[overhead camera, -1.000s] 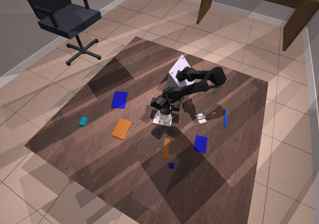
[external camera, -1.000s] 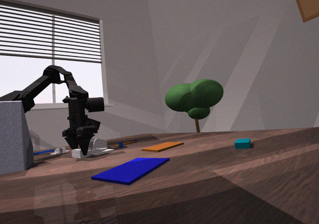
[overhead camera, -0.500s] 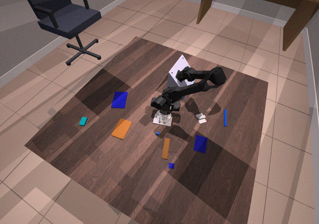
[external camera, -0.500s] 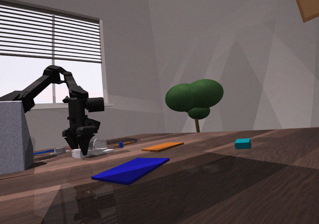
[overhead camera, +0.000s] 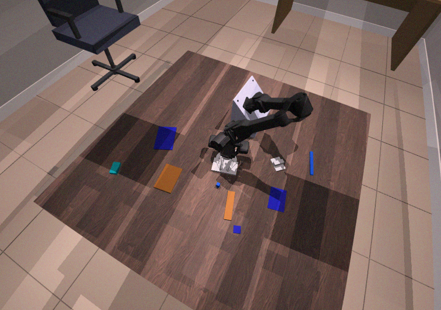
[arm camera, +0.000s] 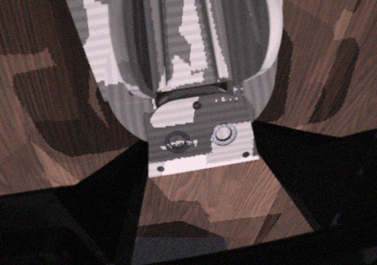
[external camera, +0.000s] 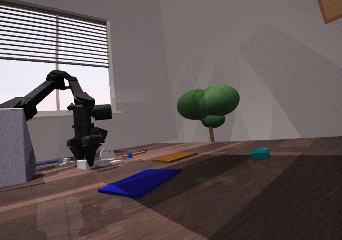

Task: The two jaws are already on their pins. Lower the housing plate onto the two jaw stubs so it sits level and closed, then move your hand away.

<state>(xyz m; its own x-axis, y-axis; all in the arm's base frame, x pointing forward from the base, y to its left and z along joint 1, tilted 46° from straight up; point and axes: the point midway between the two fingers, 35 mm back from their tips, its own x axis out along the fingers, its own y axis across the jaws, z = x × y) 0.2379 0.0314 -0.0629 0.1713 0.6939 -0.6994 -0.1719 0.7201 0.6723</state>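
Note:
The white housing plate [arm camera: 188, 163] [external camera: 82, 162] lies between my fingers, with two round pin heads showing in it and small dark holes near its edge. My gripper [arm camera: 197, 134] [external camera: 86, 163] is shut on the plate, one finger at each side. The plate looks about level and low over the white base [arm camera: 95, 55] [overhead camera: 217, 168]. The left jaw [arm camera: 131, 41] and right jaw [arm camera: 254, 17] are grey curved pieces reaching away from the plate. In the exterior view a thin line runs below the plate. The jaw stubs are hidden under it.
A pale block [overhead camera: 251, 89] [external camera: 12, 146] stands behind the gripper. A small white part [overhead camera: 277, 164] and a blue bar [overhead camera: 311, 163] lie to its right. Orange slabs [overhead camera: 168, 178] [overhead camera: 229, 205], blue slabs [overhead camera: 165, 138] [overhead camera: 277, 199], a blue cube [overhead camera: 218, 185] and a teal block [overhead camera: 115, 167] lie around.

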